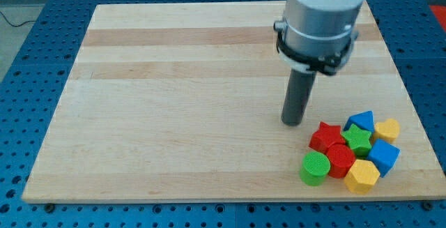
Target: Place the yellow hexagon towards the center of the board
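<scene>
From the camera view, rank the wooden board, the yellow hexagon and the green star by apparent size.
1. wooden board, by far the largest.
2. yellow hexagon.
3. green star, slightly smaller looking; it sits farther from the view's bottom, so this gap is unsure.
My tip stands left of the cluster.

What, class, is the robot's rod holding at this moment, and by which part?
Nothing. My tip rests on the bare board, just up and to the view's left of the red star, touching no block. The yellow hexagon lies untouched.
</scene>
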Controlling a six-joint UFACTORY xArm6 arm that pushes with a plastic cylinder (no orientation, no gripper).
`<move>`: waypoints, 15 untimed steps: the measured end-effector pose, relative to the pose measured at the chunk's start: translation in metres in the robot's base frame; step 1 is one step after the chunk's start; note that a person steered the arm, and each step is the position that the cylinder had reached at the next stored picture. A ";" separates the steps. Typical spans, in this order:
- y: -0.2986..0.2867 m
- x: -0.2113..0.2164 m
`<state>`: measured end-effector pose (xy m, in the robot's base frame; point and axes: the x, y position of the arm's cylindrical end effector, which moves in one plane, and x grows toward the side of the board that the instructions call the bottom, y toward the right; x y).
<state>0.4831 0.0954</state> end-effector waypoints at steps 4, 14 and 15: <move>0.249 0.003; 0.040 0.134; 0.008 0.113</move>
<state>0.5965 0.1037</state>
